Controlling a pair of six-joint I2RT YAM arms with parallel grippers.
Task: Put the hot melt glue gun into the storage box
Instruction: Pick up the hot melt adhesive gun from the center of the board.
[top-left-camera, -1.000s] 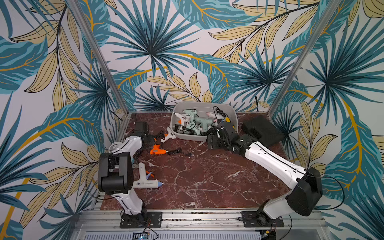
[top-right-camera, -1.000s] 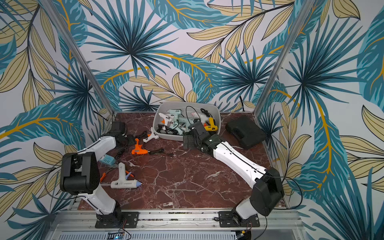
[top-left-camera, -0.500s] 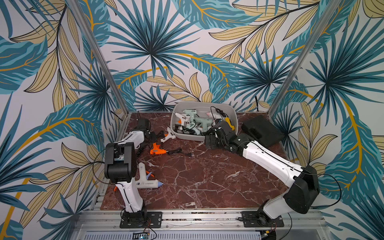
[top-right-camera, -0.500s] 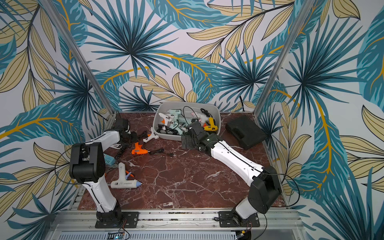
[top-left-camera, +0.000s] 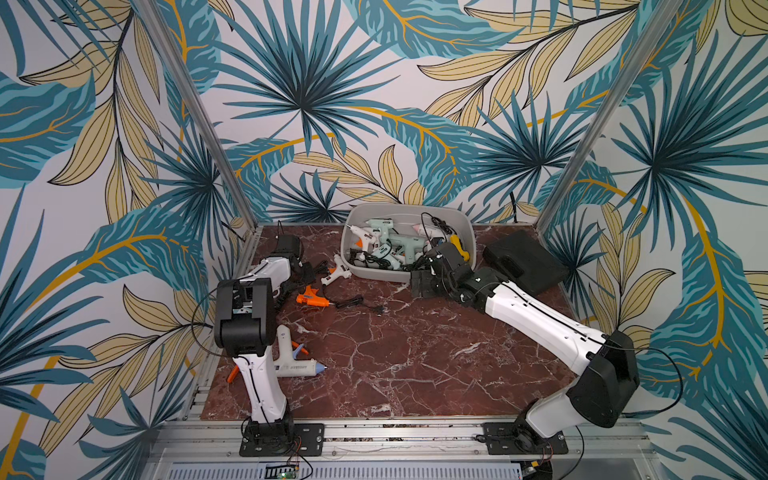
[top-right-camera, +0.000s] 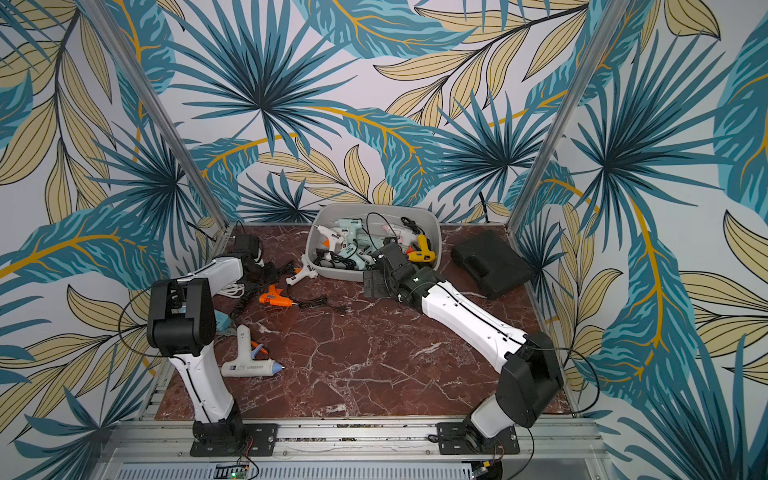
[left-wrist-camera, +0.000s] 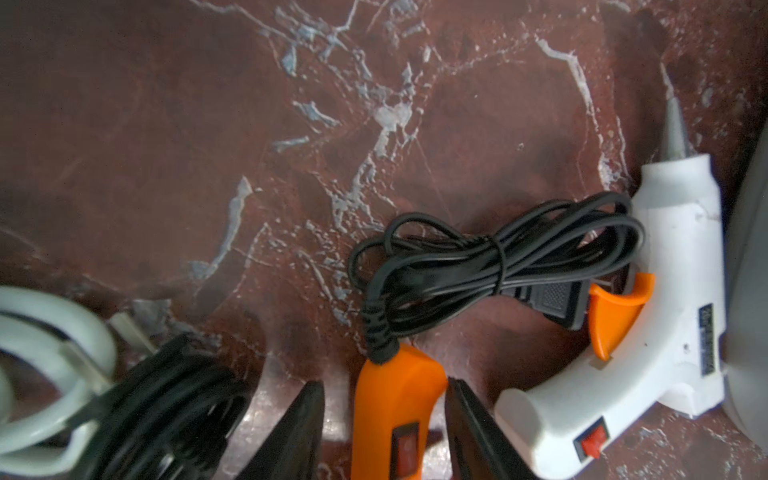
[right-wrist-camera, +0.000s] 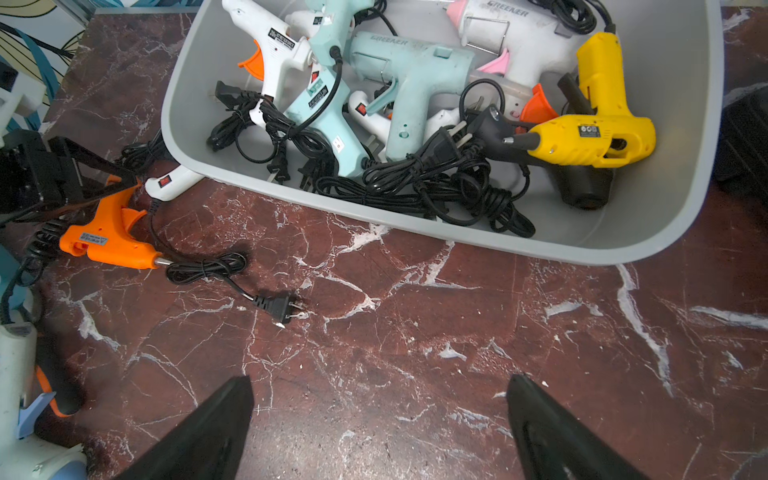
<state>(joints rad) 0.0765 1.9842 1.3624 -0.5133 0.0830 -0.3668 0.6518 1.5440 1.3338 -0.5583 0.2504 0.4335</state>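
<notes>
An orange hot melt glue gun lies on the marble left of the storage box, its black cord trailing to the right. My left gripper is low over it, its jaws astride the orange handle. One finger is against the handle and a gap shows at the other, so it is open. The storage box, a grey tub, holds several glue guns and cords. My right gripper hovers wide open and empty before the box's front wall.
A white glue gun with an orange trigger leans against the box's left corner, close to my left fingers. A larger white gun with a blue tip lies near the left arm's base. A flat black case sits right of the box.
The left gripper has come down and its jaws have narrowed around the orange handle. The right gripper has stayed where it was by the box, still wide open.
</notes>
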